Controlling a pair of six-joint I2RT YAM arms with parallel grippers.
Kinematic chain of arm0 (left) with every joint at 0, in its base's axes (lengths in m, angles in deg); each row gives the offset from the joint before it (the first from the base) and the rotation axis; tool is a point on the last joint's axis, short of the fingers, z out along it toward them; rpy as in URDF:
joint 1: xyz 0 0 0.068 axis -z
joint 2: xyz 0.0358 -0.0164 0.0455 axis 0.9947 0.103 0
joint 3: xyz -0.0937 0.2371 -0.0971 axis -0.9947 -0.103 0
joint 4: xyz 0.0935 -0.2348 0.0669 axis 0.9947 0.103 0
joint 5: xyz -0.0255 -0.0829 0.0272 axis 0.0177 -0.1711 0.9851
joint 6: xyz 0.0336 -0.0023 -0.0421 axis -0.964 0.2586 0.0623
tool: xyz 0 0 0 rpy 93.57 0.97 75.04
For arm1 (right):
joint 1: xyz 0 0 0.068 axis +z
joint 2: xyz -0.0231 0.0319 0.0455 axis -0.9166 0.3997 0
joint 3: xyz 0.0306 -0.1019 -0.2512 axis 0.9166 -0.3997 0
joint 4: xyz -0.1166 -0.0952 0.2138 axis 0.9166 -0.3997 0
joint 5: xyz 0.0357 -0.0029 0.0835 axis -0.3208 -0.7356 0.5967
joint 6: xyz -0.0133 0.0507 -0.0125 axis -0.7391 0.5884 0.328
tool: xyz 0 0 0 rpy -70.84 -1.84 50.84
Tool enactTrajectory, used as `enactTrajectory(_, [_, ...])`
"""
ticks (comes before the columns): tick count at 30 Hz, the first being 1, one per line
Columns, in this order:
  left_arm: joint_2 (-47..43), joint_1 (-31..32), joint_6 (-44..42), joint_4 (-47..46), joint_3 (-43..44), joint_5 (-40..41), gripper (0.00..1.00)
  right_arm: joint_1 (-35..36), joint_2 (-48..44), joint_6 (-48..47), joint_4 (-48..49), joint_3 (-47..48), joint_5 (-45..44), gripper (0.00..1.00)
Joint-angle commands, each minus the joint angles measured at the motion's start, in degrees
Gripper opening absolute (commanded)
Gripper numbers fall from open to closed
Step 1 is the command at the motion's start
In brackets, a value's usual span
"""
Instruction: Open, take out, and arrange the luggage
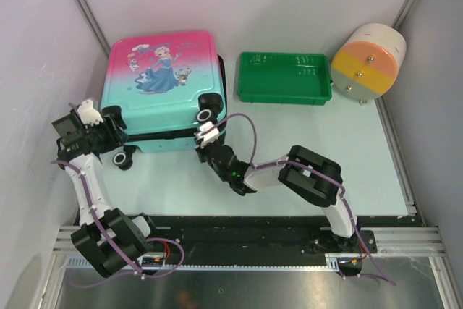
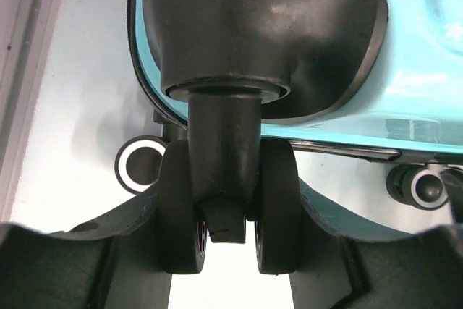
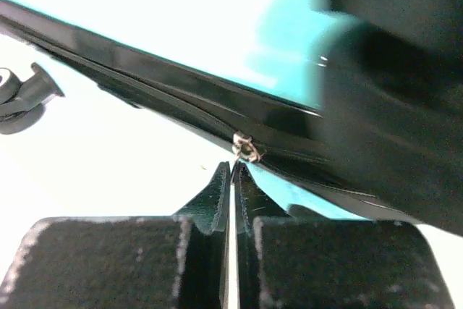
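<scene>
Left gripper (image 2: 230, 247) clasps a luggage (image 1: 160, 103) wheel (image 2: 278, 208); right gripper (image 3: 233, 179), stretched low, is clenched at the zipper (image 3: 244, 147).

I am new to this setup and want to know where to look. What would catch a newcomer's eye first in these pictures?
The luggage, pink fading to teal with a cartoon princess, lies flat at the back left of the overhead view. Both arms meet its near edge: the left gripper clasps a black wheel, the right gripper, shut, sits right at the zipper pull. A green tray and a white-and-orange cylinder lie to its right.
</scene>
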Motion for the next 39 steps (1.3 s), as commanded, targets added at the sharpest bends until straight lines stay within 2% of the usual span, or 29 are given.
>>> enactTrajectory(1, [-2.7, 5.0, 5.7, 6.6, -0.8, -12.5, 0.00, 7.3, 1.4, -3.6, 8.7, 11.3, 8.3, 0.00])
enactTrajectory(6, [-3.0, 6.5, 5.9, 6.3, -0.9, -13.3, 0.00, 6.8, 5.2, -2.6, 7.1, 15.1, 10.0, 0.00])
enactTrajectory(14, [-2.8, 8.6, 7.0, 6.1, -1.3, -14.5, 0.00, 7.1, 11.3, -2.3, 5.1, 21.6, 18.5, 0.00])
enactTrajectory(20, [-8.2, 8.5, 10.8, 6.2, -3.9, -16.9, 0.00, 4.9, 15.3, -3.0, 3.2, 29.0, 22.2, 0.00])
enactTrajectory(24, [-15.3, 8.5, 13.6, 6.1, -7.5, -18.0, 0.00, 3.0, 13.0, -3.5, 2.9, 25.9, 24.6, 0.00])
enactTrajectory(28, [-18.7, 8.4, 15.2, 6.2, -9.2, -16.8, 0.02, 2.4, 8.5, -3.8, 2.5, 18.4, 27.2, 0.00])
enactTrajectory(29, [-19.2, 8.4, 14.5, 6.2, -8.0, -17.3, 0.13, 2.3, 7.8, -3.9, 2.5, 17.3, 27.7, 0.00])
enactTrajectory(30, [-19.7, 8.4, 13.6, 6.3, -6.8, -18.1, 0.44, 2.1, 7.1, -3.9, 2.3, 16.2, 28.2, 0.00])
enactTrajectory(33, [-18.7, 8.3, 8.1, 9.2, -0.2, -17.2, 0.82, 1.8, 4.6, -3.6, 1.6, 12.7, 28.6, 0.00])
enactTrajectory(35, [-14.9, 8.4, 2.2, 12.9, 4.0, -15.0, 0.93, 1.4, 2.9, -3.4, 1.2, 10.5, 29.3, 0.00])
enactTrajectory(39, [-9.1, 8.2, -3.7, 16.9, 12.5, -11.5, 0.96, 0.8, 0.9, -3.5, 0.3, 8.3, 31.5, 0.00])
